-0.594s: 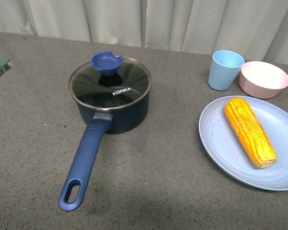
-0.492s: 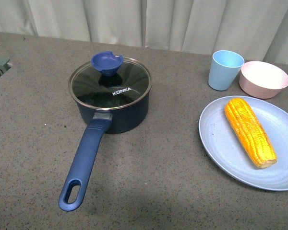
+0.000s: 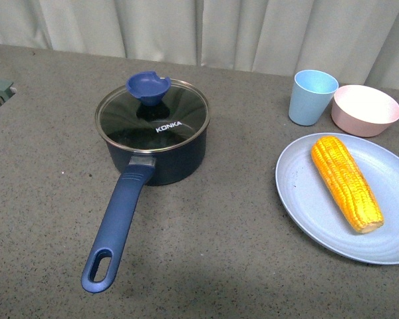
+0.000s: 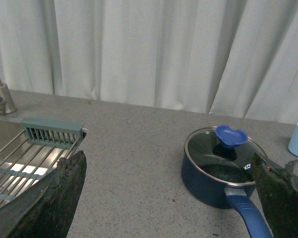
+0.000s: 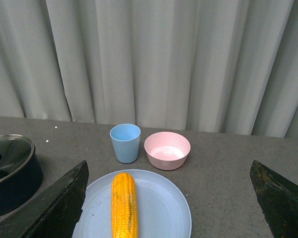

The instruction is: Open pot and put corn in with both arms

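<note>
We see the pot (image 3: 161, 158) left of centre on the grey counter (image 3: 219, 259), its glass lid (image 3: 166, 123) on it and its long handle (image 3: 120, 219) pointing toward us. The corn (image 3: 346, 181) lies on a light-blue plate (image 3: 306, 199) to the right, well apart from the pot. A blue cup (image 3: 312, 96) and a pink bowl (image 3: 364, 109) stand just behind the plate. Our left gripper (image 4: 167, 156) and right gripper (image 5: 169, 163) both stand with jaws wide apart, holding nothing.

Black claw fingers (image 4: 59, 198), rough-textured, tapered
</note>
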`<move>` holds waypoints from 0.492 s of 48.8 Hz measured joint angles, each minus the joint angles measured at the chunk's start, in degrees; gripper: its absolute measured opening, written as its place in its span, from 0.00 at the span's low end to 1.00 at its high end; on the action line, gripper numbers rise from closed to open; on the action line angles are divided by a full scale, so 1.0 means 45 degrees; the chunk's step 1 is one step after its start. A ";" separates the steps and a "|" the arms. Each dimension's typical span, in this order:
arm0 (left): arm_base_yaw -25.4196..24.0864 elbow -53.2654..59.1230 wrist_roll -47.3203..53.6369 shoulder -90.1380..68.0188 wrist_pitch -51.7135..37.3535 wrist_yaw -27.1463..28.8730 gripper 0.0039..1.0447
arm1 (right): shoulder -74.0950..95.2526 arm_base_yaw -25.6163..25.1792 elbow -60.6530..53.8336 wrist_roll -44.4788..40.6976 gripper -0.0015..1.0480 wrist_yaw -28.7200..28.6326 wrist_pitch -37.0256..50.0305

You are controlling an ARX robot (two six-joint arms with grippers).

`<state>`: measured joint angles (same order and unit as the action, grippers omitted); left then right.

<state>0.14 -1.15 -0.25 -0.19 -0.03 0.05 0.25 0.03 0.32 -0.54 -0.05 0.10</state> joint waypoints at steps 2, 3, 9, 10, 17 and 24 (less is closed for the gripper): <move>0.0000 0.0000 0.0005 0.0000 0.0000 0.0000 0.94 | 0.0000 0.0000 0.0000 0.0000 0.91 0.0000 0.0000; 0.0000 0.0000 0.0000 0.0000 0.0000 0.0000 0.94 | 0.0000 0.0000 0.0000 0.0000 0.91 0.0005 0.0000; 0.0000 0.0000 0.0000 0.0000 0.0000 0.0000 0.94 | 0.0000 0.0000 0.0000 0.0000 0.91 0.0005 0.0000; 0.0000 0.0000 0.0005 0.0000 0.0000 0.0000 0.94 | 0.0000 0.0000 0.0000 0.0000 0.91 0.0005 0.0000; 0.0000 0.0000 0.0000 0.0000 0.0000 0.0000 0.94 | 0.0000 0.0000 0.0000 0.0000 0.91 0.0005 0.0000; 0.0000 0.0000 0.0000 0.0000 0.0000 0.0000 0.94 | 0.0000 0.0000 0.0000 0.0000 0.91 0.0000 0.0000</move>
<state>0.14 -1.15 -0.25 -0.19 -0.03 0.05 0.25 0.03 0.32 -0.54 -0.05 0.10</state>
